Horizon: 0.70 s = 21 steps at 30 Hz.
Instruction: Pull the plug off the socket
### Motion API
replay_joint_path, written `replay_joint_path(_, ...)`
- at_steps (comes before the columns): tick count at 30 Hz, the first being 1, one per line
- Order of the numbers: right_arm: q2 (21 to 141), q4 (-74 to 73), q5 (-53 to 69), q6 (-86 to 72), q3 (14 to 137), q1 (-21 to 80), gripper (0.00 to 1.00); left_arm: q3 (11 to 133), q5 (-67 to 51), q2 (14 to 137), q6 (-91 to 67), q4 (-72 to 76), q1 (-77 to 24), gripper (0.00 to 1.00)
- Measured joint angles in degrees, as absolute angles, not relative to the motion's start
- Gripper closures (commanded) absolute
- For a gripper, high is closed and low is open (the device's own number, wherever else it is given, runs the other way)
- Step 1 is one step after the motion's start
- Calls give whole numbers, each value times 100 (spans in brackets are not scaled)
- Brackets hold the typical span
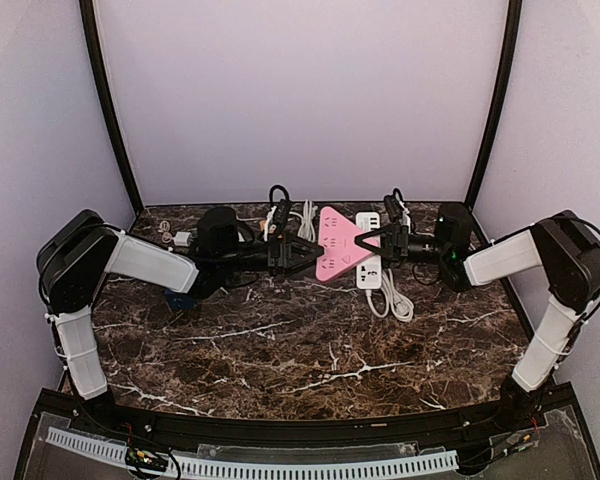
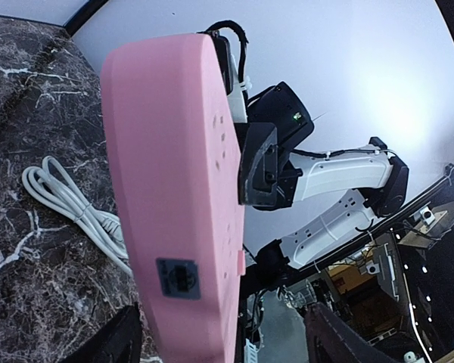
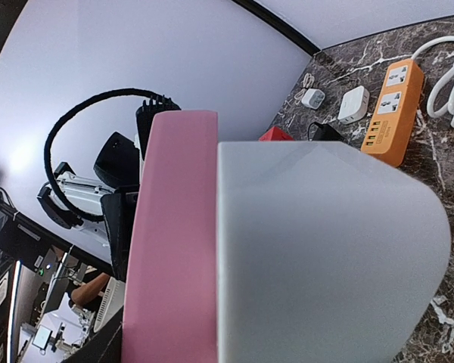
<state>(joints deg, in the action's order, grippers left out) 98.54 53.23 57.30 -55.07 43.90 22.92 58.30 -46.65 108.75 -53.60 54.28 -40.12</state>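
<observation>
The large white part is the pink socket block's own underside. The block is toward 12 o'clock over the marble bench (image 1: 310, 350), between the two grippers. The socket block is held clear of the bench.

Both arms reach inward from the sides of the bench. The left gripper (image 1: 305, 252) comes at the socket block from 9 o'clock. In its wrist view its jaws stand wide. One dark finger (image 2: 106, 340) is at 7 o'clock of the pink block's near end and the other is at 5 o'clock. There is open air between the block and the 5 o'clock finger, so these jaws clamp nothing.

The right gripper (image 1: 368, 243) comes in from 3 o'clock and meets the block at its pointed end. In its wrist view the socket block fills the space straight ahead and hides the pads. The jaws are set around the block's pointed end and closed onto it. From the left wrist, one dark finger of this gripper lies against the far face of the pink block.

An orange power strip (image 3: 393, 113) lies on the bench at 1 o'clock in the right wrist view. Two small white chargers (image 3: 354, 103) lie at its 9 o'clock. A white cable (image 2: 91, 221) lies looped on the bench at 9 o'clock of the socket block in the left wrist view.
</observation>
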Motion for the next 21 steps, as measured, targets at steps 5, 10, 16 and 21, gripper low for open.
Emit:
replay_joint_path(5, 9957, 5494, 5795, -5640, 4390, 2379, 100, 5924, -4687, 11037, -5623, 5675, -4062, 49)
replay_joint_path(10, 10031, 5566, 5828, -5725, 4390, 2408, 100, 5999, -4724, 11251, -5870, 5894, -4077, 57)
replay_joint_path(16, 10036, 5640, 5854, -5787, 4401, 2421, 91, 6010, -4727, 11292, -6023, 5964, -4077, 71)
replay_joint_path(21, 10042, 5749, 5887, -5902, 4403, 2418, 78, 6018, -4768, 11338, -6104, 6125, -4071, 85)
